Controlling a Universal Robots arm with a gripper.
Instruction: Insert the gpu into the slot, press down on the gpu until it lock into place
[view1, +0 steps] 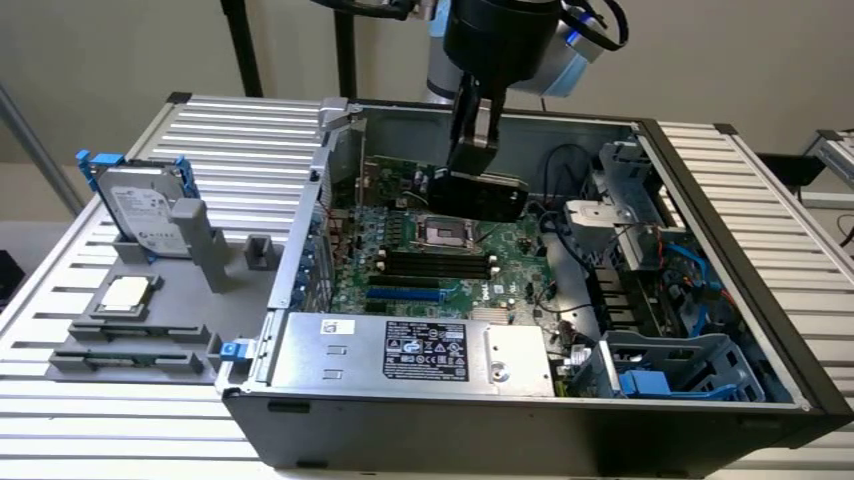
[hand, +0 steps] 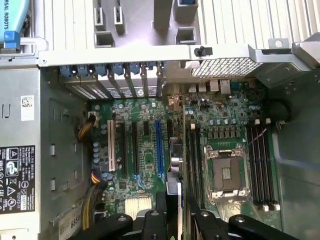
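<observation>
My gripper (view1: 474, 160) reaches down into the open computer case and is shut on the gpu (view1: 481, 196), a black-shrouded card that hangs above the green motherboard near the CPU socket. In the wrist view the gpu (hand: 173, 187) is seen edge-on between my black fingers (hand: 161, 212), with the gripper (hand: 176, 215) straddling it. The slot (hand: 159, 147) is a long bright-blue strip on the board, just beside the card's edge and parallel to it. From the exterior view the slot (view1: 402, 295) lies below the card, toward the case's front, and the card is clear of it.
Black memory slots (hand: 194, 150) and the CPU socket (hand: 226, 172) lie on the other side of the card. A silver power supply (view1: 400, 350) fills the case's near side, with a drive cage (view1: 667, 370) and cables on the exterior view's right. A hard drive (view1: 140, 215) stands outside.
</observation>
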